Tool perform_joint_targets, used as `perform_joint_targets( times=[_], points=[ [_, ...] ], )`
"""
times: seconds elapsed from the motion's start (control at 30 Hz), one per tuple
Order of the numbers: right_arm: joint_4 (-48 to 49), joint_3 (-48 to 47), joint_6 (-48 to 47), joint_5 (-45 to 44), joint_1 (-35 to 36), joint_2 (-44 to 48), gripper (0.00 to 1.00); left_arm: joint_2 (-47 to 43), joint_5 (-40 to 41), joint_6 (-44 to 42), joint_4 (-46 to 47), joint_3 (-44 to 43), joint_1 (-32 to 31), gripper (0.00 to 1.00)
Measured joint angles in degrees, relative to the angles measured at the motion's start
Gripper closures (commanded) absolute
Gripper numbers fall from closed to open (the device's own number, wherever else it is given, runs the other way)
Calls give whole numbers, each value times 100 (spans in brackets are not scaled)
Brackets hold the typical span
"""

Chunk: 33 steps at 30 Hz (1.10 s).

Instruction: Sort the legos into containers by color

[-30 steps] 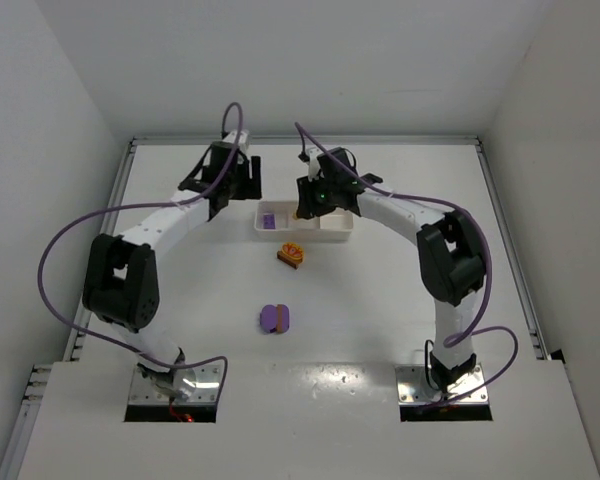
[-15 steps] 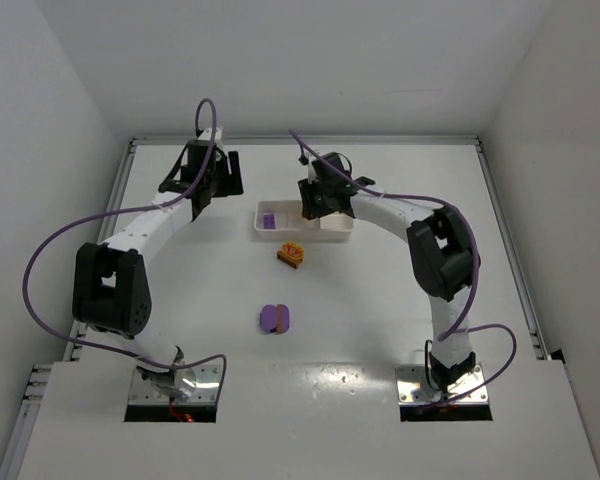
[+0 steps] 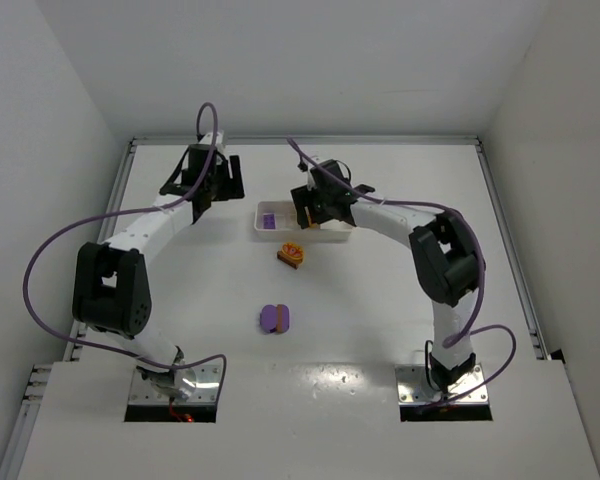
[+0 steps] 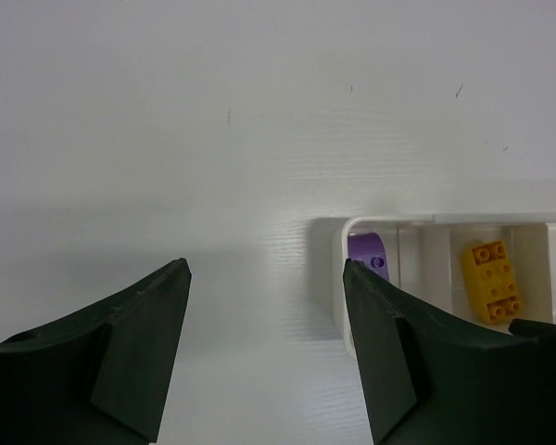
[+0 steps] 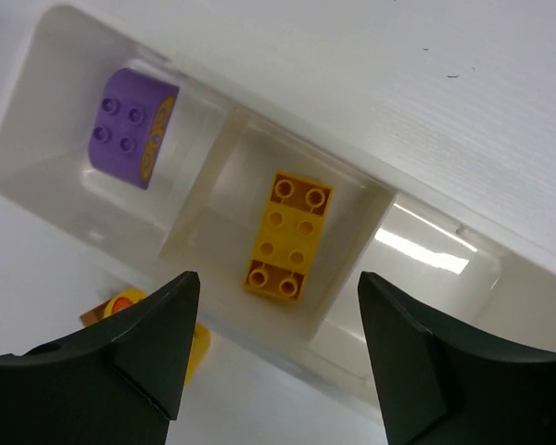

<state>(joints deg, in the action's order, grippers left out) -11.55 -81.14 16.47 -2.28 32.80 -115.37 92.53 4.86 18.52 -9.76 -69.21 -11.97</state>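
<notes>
Right gripper (image 5: 278, 278) hangs over the tray (image 5: 426, 287), left gripper (image 4: 266, 269) beside its end, both with fingers apart, empty. Yellow brick (image 5: 287, 236) lies in the middle compartment, purple brick (image 5: 130, 125) in the end one; loose bricks (image 3: 292, 255), perhaps stacked, lie on the table (image 3: 380, 320).

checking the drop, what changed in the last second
The left pincer swung left, away from the tray. The right pincer opened over the middle compartment, where the yellow brick lies. The tray's purple brick, the loose orange stack and purple stack stayed put.

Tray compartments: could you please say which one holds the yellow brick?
The middle compartment holds the yellow brick; one end holds a purple brick, the other looks empty.
</notes>
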Motion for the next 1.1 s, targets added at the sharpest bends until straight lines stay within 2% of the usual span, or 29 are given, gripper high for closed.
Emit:
perform_joint_targets(
  times=[0.13, 0.27, 0.4, 0.53, 0.63, 0.77, 0.9, 1.0, 1.1],
  points=[
    [-2, 201, 28, 188, 9, 407, 30, -17, -260, -116, 26, 225, 2, 27],
    [-24, 378, -13, 525, -9, 1196, 29, -201, -1099, -616, -66, 562, 7, 27],
    [-153, 487, -448, 1178, -188, 1991, 26, -407, -2566, -1897, -649, 610, -4, 27],
    [-455, 866, -1084, 1690, -560, 2726, 26, -529, -3482, -3545, -1738, 638, -98, 28],
    [-699, 1344, -1469, 1836, -852, 3132, 26, -802, -3685, -4481, -2236, 1062, -385, 29],
    [-997, 1956, -1725, 2006, -1187, 3482, 26, -1473, -3672, -5174, -2494, 1982, -1228, 30],
    [-1167, 2291, -1781, 2264, -1722, 3783, 26, -2210, -3547, -5418, -2371, 2791, -2072, 29],
    [-1246, 2332, -1786, 2347, -2151, 3993, 26, -2500, -3442, -5403, -2238, 3134, -2400, 22],
    [-1287, 2332, -1794, 2450, -2472, 4148, 26, -2568, -3377, -5342, -2006, 3351, -2527, 19]
  ],
)
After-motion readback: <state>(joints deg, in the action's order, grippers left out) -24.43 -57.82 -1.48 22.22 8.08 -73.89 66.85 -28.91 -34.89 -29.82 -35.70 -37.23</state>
